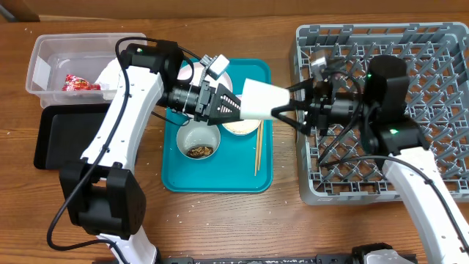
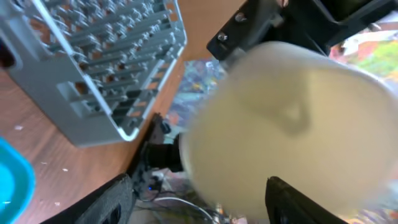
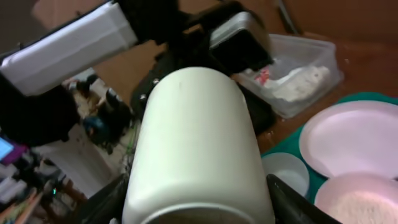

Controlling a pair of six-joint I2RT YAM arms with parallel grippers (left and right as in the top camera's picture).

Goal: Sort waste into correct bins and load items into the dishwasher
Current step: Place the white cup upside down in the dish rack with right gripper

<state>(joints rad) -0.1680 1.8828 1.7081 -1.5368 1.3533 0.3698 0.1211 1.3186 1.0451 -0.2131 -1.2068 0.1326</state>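
Fingers (image 3: 289, 199) of the right gripper (image 1: 283, 111) are pressed against both sides of a white cup (image 1: 261, 98), which is held lying sideways in the air above the right side of a teal tray (image 1: 176, 180) at the middle of the worktop (image 1: 293, 227). The same cup is flanked from its other end by the fingers (image 2: 115, 199) of the left gripper (image 1: 233, 104). That view is blurred, but they are opening to let go of the cup.

On the teal tray below are seen a bowl (image 1: 185, 136) holding brown food scraps (image 1: 198, 152), a rice bowl (image 1: 239, 129), a flat plate (image 3: 351, 137) and chopsticks (image 1: 258, 150) laid along its right side. A grey dish rack (image 1: 432, 88) stands by the right edge. At the far left corner a clear tub (image 1: 42, 62) holds a red-and-white wrapper (image 1: 79, 84) and a crumpled napkin (image 3: 298, 84). A black tray (image 1: 58, 139) lies just beside it, toward the near edge.
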